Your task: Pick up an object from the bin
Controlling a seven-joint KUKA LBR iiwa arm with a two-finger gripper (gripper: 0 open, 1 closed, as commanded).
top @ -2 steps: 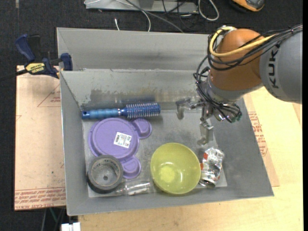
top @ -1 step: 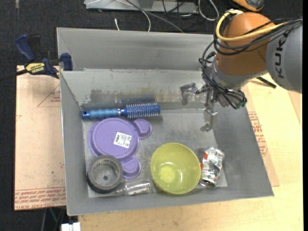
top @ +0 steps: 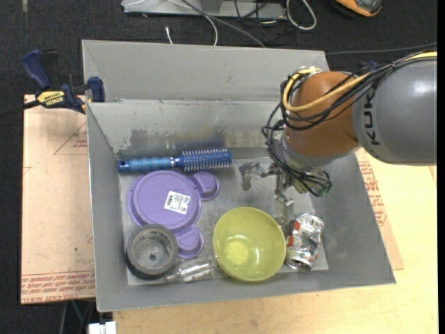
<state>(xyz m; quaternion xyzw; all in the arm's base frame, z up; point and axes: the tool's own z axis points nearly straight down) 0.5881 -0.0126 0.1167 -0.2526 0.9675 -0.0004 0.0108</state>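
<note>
Six or so items loose in bin. Arm's fingers low over bare floor, spread apart, nothing between them. Crushed can just beside the lower tip, on the near-wall side; cannot tell if touching. Yellow bowl just near-left of the tips, rim close by. Blue brush left of the fingers along the far wall. Purple lids, tape roll and clear wrapper well apart to the left, out of play.

Step in hand, by my read: approach, pre-grasp. Nothing picked yet. Likely target the can, being nearest; not certain.

For next move: shift toward near wall to centre over can, line fingers across its narrow side, drop, close.

Risks: bowl rim crowding the left tip; crumpled shiny can apt to slip or skid toward the wall. Bowl as fallback, by rim pinch only.
</note>
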